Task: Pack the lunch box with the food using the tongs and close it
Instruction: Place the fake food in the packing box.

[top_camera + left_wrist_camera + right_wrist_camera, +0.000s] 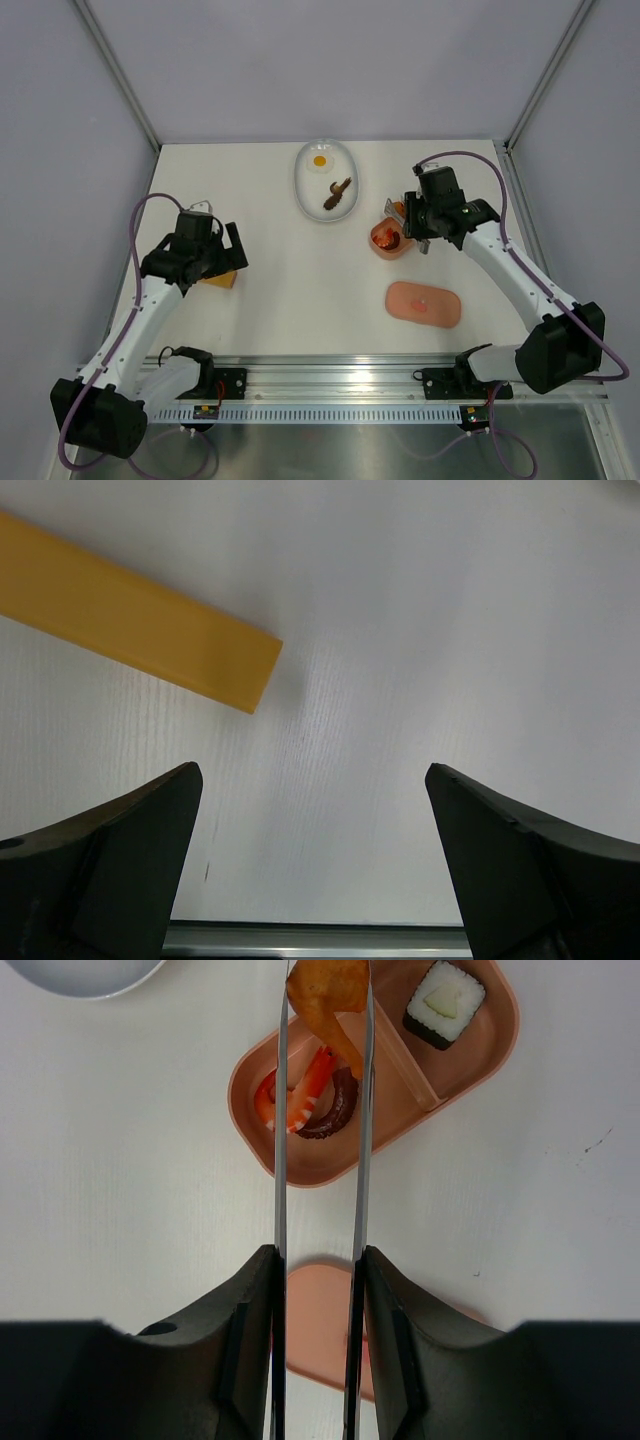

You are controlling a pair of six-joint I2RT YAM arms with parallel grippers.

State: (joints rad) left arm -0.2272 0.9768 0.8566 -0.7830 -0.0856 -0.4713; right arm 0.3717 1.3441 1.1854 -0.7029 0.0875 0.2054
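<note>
The white worktop fills the overhead view. The right arm reaches in from the lower right towards the right centre, and the left arm is bent at the left.

At top centre sits a white oval dish. The flat pink lid lies alone at lower right, just below the lunch box. The box is open and split by a slanted divider. A yellow block lies in the upper left of the left wrist view. The left arm's jaws are spread wide above bare worktop, holding nothing.

The right arm's jaws press from both sides on the tongs, whose two thin silver arms run straight up the right wrist view. The tips pinch an orange-brown fried piece at the top edge, over the box.

In the box's lower compartment lie a shrimp and a dark brown curl. A black-and-white rice roll sits in the upper one. On the dish remain a fried egg and a brown piece.

The tongs look springy and smooth, so I judge that the squeeze across both arms sets the bite at the tips. Too little squeeze would probably drop the piece. The food seems light, hard and slippery, and is best gripped across a narrow part. The lid looks thin, light and flat, so its rim is the likely place to hold it.
</note>
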